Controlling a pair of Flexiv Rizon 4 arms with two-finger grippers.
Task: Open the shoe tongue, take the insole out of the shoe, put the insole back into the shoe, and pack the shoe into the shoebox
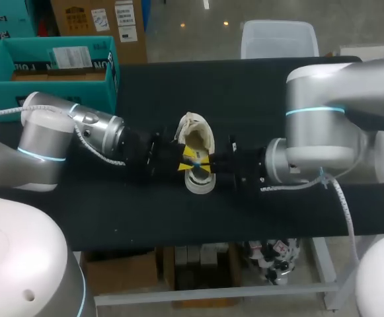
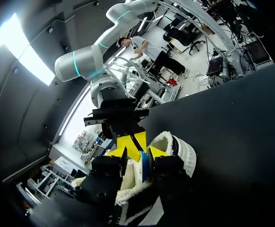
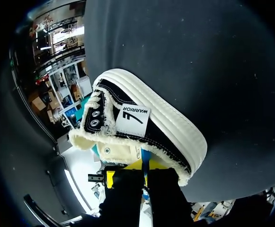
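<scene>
A black canvas shoe (image 1: 198, 139) with a white sole and cream fleece lining lies mid-table, also seen in the left wrist view (image 2: 181, 147) and the right wrist view (image 3: 151, 124). Both grippers meet at its opening. My right gripper (image 1: 205, 166) (image 3: 144, 171) is shut on the edge of a thin blue insole (image 3: 146, 158) that sticks out of the shoe. My left gripper (image 1: 186, 157) (image 2: 137, 154) faces it from the other side. Its yellow tips stand apart around the blue insole (image 2: 144, 165) and the right gripper's tip (image 2: 130, 143). The rest of the insole is inside the shoe, its cream top showing through the opening.
A teal shoebox (image 1: 6, 72), open on top, stands at the table's back left behind my left arm. Dark tabletop (image 1: 244, 86) stretches behind the shoe and along the front edge.
</scene>
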